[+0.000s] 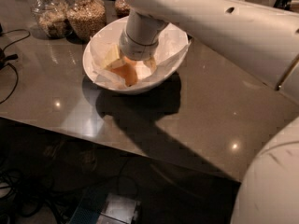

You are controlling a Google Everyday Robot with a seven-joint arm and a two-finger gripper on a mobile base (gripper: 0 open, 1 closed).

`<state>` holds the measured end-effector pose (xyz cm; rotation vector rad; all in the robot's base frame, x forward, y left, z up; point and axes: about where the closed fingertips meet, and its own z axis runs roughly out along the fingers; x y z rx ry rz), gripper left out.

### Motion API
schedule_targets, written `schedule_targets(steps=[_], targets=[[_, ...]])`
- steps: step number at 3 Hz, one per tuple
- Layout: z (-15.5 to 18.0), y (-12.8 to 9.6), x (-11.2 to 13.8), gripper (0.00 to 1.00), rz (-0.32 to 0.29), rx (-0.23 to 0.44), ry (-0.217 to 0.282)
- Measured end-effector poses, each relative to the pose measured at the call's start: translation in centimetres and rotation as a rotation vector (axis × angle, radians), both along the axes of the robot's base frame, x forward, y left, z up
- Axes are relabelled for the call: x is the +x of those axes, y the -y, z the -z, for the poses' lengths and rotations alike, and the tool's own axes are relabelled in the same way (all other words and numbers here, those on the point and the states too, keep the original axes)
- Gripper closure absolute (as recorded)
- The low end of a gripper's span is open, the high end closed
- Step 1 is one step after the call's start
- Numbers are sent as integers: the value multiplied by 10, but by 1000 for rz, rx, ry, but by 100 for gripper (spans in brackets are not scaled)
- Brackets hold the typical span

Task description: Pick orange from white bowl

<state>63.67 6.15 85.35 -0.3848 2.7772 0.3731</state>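
Camera view has my gripper [135, 62] down inside the large glossy white round bowl [100, 78] with the slanted rim. My own wrist cylinder blocks most of it, so I honestly can't tell if it's holding anything. The smooth rounded orange [127, 73] peeks out right under it on the near side, resting on crumpled white paper [170, 43]. A pale yellow chunk [112, 55] sits just beside the gripper, but its shape is hard to make out. Two glass jars of grain [86, 15] stand beyond it on the polished grey table [210, 111], with their tops cut off.
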Motion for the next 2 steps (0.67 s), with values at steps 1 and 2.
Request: schedule_targets(steps=[1,2], targets=[[19,1,-7,12,-4,11,-50],[19,3,-10,15,1,12,-60]])
